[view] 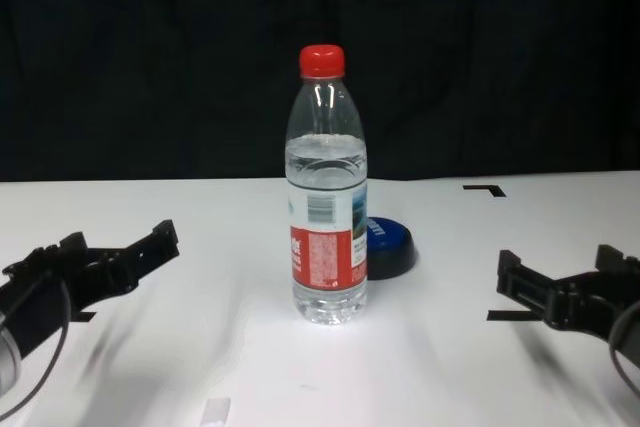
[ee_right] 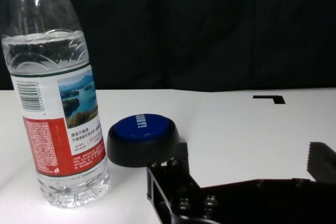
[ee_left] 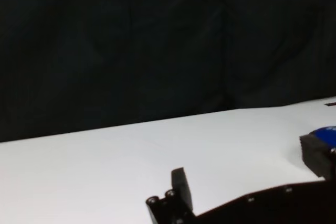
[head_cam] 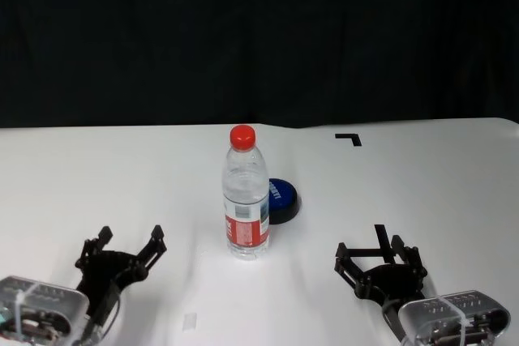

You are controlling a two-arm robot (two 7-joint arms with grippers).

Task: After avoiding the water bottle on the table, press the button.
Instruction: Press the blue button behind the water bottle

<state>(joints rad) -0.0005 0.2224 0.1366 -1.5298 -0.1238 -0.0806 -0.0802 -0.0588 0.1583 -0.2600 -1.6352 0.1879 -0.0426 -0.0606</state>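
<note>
Here the button [head_cam: 280, 197] is sitting on the table [head_cam: 422, 192] just behind the upright water bottle [head_cam: 246, 198], with a small gap between them. The left gripper [head_cam: 128, 245] and right gripper [head_cam: 369, 250] are hovering near the front edge, fingers spread open, holding nothing.

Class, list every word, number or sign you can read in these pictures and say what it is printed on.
Low dark blue dome button: white lettering, too blurred to read.
Tall clear plastic water bottle, red and white label: barcode, lake picture and small print, all too small to read.
White table: black tape corner mark, no text.
</note>
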